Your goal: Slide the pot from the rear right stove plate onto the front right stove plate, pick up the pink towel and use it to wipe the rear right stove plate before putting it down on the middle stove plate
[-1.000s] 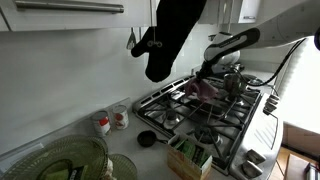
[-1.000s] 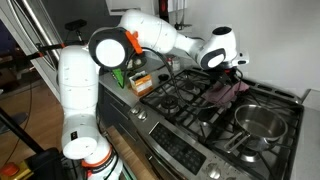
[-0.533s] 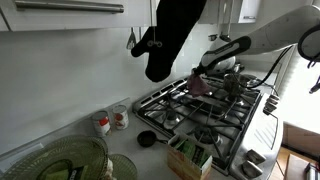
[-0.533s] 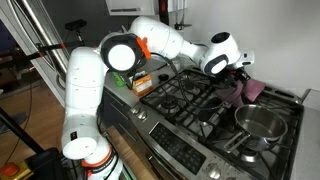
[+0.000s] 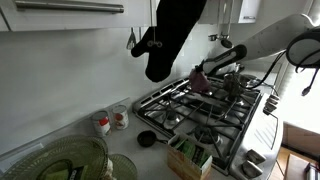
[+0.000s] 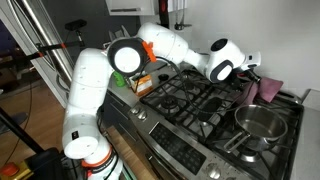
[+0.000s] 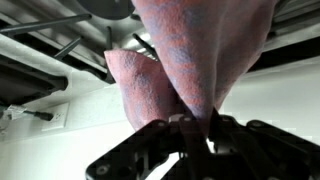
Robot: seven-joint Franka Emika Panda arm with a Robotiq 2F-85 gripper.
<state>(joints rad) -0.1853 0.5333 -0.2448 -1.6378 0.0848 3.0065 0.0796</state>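
The pink towel (image 6: 268,90) hangs bunched from my gripper (image 6: 252,82), which is shut on its top edge. It is held over the rear right part of the stove (image 6: 190,100), just behind the steel pot (image 6: 258,122). The pot stands on the front right plate. In an exterior view the towel (image 5: 200,80) hangs below the gripper (image 5: 207,70) at the far side of the stove (image 5: 200,110). In the wrist view the towel (image 7: 180,50) fills the middle, pinched between the fingers of the gripper (image 7: 192,125). The plate beneath it is hidden.
A black oven mitt (image 5: 168,35) hangs on the wall above the counter. Jars (image 5: 103,123), a small black pan (image 5: 147,138), a box of items (image 5: 188,152) and a green bowl (image 5: 70,160) stand beside the stove. Black grates (image 7: 60,50) show in the wrist view.
My gripper has carried the pink towel from the middle of the stove toward the rear right, behind the pot. The pot has not moved.
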